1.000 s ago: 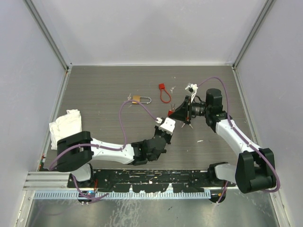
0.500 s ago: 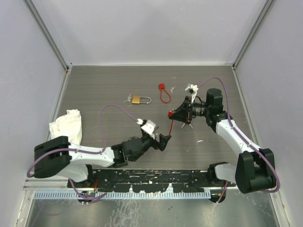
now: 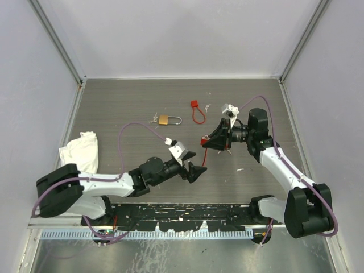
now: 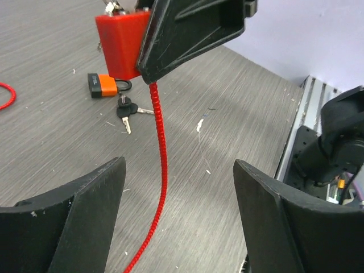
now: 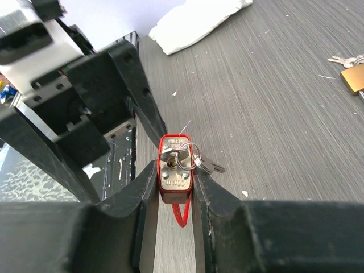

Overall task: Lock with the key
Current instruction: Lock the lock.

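My right gripper (image 5: 175, 176) clamps the red padlock (image 4: 120, 44) at the centre of the right wrist view, keyhole turned outward so the key (image 5: 185, 159), seated in it (spares dangling), is reachable. My left gripper (image 4: 179, 170) stands wide open, empty, facing it.

The left claw (image 3: 196, 170), shut a second ago and close to the red cable padlock (image 3: 203, 141) in the right claw (image 3: 209, 140), now stands wide open and slightly nearer the near edge of the surface, still close to the lock. That leaves the key (image 5: 193, 161) at the padlock's base with no claw on it. The left arm (image 3: 108, 182) still reaches toward the centre, its shoulder shifted left. Its purple cable (image 3: 136, 126), earlier looped up beside the brass padlock, now arches lower and wider. The right claw has hardly moved.
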`<state>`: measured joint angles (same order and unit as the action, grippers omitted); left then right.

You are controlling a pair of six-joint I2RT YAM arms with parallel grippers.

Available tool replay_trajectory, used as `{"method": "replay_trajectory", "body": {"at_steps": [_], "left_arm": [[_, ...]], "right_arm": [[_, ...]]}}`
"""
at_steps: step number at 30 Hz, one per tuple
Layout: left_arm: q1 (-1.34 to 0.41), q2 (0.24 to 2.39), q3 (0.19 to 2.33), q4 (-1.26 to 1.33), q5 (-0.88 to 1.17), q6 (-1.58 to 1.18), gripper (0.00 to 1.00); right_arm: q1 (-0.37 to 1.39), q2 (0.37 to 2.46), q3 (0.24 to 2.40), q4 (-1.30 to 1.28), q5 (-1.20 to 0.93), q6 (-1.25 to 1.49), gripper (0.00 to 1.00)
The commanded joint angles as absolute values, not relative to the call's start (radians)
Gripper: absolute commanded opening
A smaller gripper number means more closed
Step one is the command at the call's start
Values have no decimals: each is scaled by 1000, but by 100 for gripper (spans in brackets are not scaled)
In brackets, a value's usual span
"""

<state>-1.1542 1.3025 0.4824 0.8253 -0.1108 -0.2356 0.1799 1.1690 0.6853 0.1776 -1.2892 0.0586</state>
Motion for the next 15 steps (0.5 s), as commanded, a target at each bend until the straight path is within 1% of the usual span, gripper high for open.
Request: {"method": "replay_trajectory", "body": {"at_steps": [1, 5, 10, 15], "left_arm": [[-1131, 1406, 575, 939, -67, -214, 76], [-1093, 1487, 622, 997, -48, -269, 68], [-1039, 1550, 629, 1090, 10, -357, 54], [-1020, 1603, 659, 1127, 106, -395, 37]], "right_arm": [[195, 1145, 689, 253, -1344, 53, 1], [199, 1144, 689, 254, -1348, 51, 1], [205, 1142, 689, 253, -1348, 46, 1], [207, 1142, 690, 240, -1341, 36, 2]]}}
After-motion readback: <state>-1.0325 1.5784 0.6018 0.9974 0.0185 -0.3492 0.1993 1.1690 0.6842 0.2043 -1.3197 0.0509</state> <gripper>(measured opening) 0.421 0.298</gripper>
